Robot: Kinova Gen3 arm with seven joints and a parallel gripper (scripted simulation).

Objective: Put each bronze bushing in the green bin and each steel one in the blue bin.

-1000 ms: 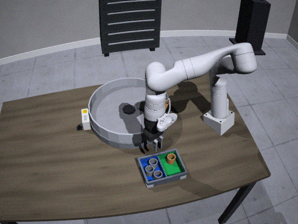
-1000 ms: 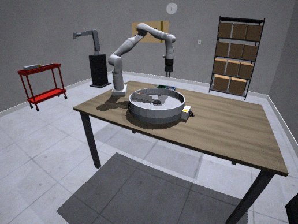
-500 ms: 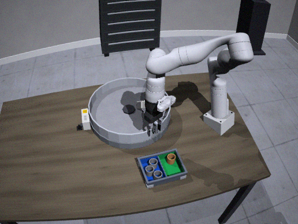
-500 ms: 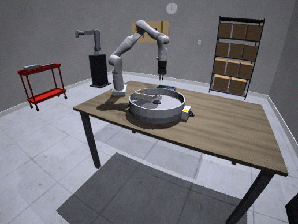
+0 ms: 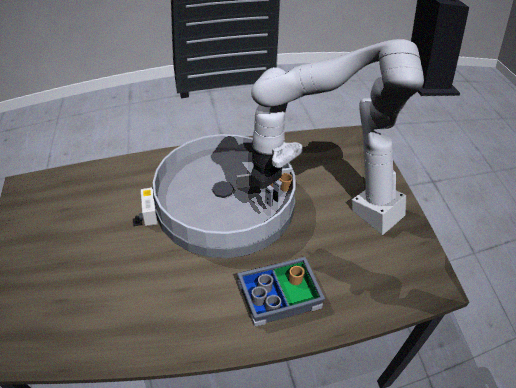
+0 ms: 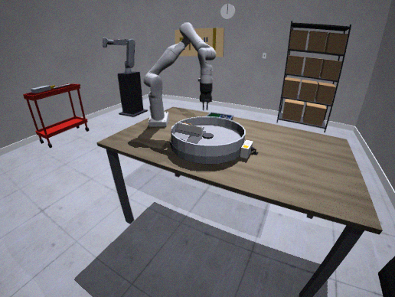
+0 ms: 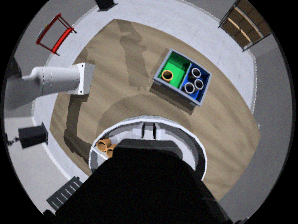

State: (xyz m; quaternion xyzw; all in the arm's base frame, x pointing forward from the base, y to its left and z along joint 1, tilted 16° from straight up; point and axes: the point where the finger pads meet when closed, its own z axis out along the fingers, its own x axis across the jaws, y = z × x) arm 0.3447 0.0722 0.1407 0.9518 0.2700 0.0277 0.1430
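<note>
Two bronze bushings [image 5: 285, 181] left on the turntable [image 5: 170, 227], sitting against the rim on the side nearest the arm base [image 5: 395, 220]. My gripper [image 5: 269, 198] hangs above the turntable just beside those bushings, fingers partly closed with nothing between them; the wrist view is mostly blocked by its own body, so I only catch the bushings at the edge. Dark hub [image 5: 222, 189] at the turntable's centre, small white control box [image 5: 147, 205] touching the outer wall on the side opposite the bushings. The bin tray sits on the table [image 5: 75, 280] near the turntable: green bin [image 5: 302, 293] holds one bronze bushing [image 5: 296, 274], blue bin [image 5: 250, 285] holds three steel bushings [image 5: 259, 295]. Beyond the turntable: red cart [image 6: 27, 96], second arm on a black pedestal [image 6: 130, 96], shelf rack [image 6: 347, 46] with cardboard boxes, wall clock [image 6: 227, 11], grey tiled floor.
</note>
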